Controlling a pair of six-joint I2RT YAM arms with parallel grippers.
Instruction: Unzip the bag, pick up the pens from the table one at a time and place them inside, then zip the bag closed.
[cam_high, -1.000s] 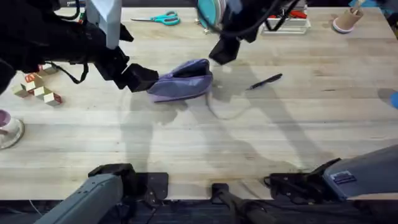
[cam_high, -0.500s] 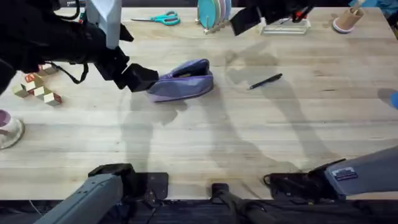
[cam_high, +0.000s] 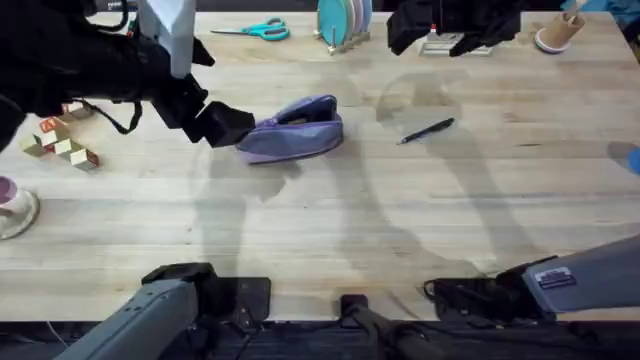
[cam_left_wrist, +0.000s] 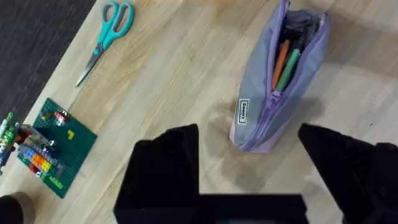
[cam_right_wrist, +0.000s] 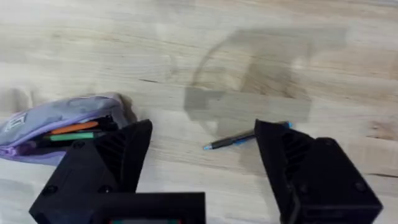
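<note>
The lavender bag (cam_high: 295, 128) lies on the table (cam_high: 330, 230) left of centre, unzipped. Inside the bag (cam_left_wrist: 280, 81) an orange pen (cam_left_wrist: 280, 62) and a green one show. My left gripper (cam_high: 228, 124) sits at the bag's left end; in the left wrist view it (cam_left_wrist: 249, 177) is open, the bag's end just ahead of the gap between its fingers. A dark pen (cam_high: 427, 131) with a bluish part lies loose to the right of the bag. My right gripper (cam_high: 445, 30) hangs high over the table's back, open, with the pen (cam_right_wrist: 245, 137) and the bag (cam_right_wrist: 62, 127) far below.
Teal scissors (cam_high: 255, 30) and a rack of discs (cam_high: 340, 20) stand at the back. A cup (cam_high: 555, 32) is at the back right. Small wooden blocks (cam_high: 65, 140) and another cup (cam_high: 10, 205) sit at the left. A green baseplate with bricks (cam_left_wrist: 59, 146) lies beyond.
My right arm has moved away from the bag and swung to the back right. The left arm, bag and loose pen have stayed put.
</note>
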